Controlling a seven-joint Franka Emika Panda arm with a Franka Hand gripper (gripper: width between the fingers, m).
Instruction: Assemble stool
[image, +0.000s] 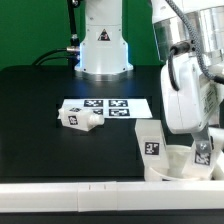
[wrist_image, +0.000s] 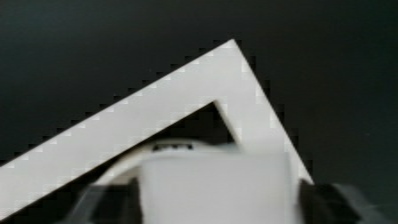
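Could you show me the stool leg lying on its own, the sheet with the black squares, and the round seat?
loose leg (image: 78, 119), exterior view, on its white side.
marker board (image: 112, 107), exterior view, on its middle.
seat (image: 168, 172), exterior view, on its near rim.

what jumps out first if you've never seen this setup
The big white gripper hangs right over a cluster of stool parts at the front edge on the exterior view's right. Mid-scene, one loose leg lies on the black table, next to the marker board on its left in the exterior view.
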